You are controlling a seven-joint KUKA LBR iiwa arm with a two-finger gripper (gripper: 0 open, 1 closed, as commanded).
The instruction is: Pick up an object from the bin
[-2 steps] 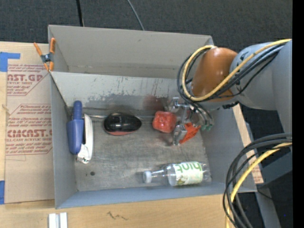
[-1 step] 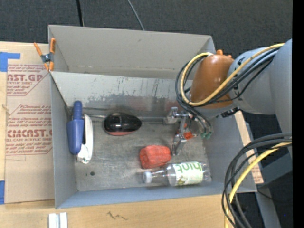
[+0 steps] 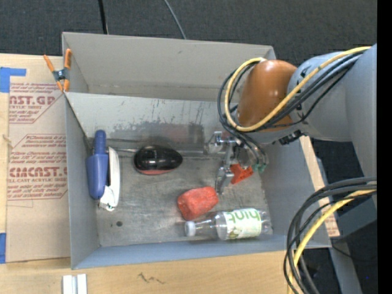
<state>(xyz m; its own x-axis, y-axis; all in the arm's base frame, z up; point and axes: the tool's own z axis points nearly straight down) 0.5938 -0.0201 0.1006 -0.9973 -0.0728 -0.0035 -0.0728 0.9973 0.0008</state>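
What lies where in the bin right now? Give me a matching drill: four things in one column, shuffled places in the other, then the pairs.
Things
1. black computer mouse
2. clear plastic bottle
3. blue and white tool
4. red lump

Places
A. against the left wall of the bin
B. lying flat along the wall at the view's bottom
C. mid-floor, towards the view's top
D. between the mouse and the bottle

Pairs: 1-C, 2-B, 3-A, 4-D
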